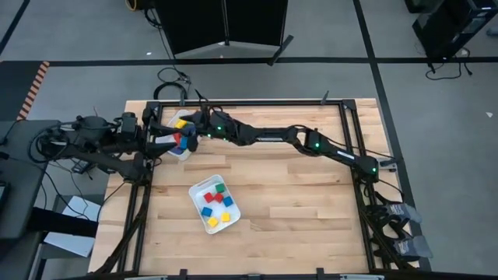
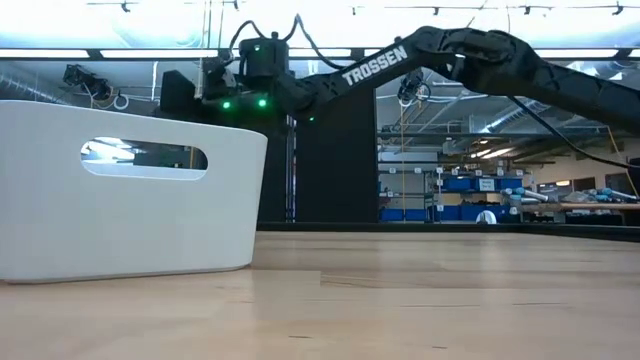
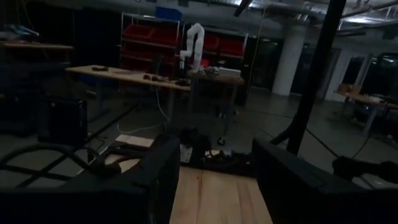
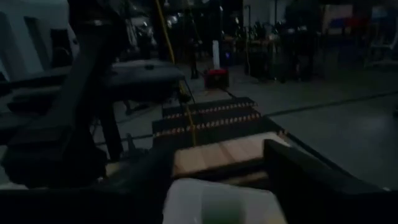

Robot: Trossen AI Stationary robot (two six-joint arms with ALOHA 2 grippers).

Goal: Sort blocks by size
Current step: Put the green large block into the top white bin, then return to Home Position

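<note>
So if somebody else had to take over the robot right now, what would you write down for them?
Right hand: open, empty as far as shows, reaching across over the corner tray.
Left hand: open, empty, high over the corner tray.
Corner tray holds yellow, red and blue blocks; middle tray holds red, green, blue, yellow blocks.
Done: no block lies loose on the table.
Left: check sizes in each tray; they are too small to judge here.

Two white square plastic trays: near tray, far tray. Small solid-coloured blocks in near tray: two red, two blue, two yellow, one green. Far-tray contents partly hidden; count indeterminate.
</note>
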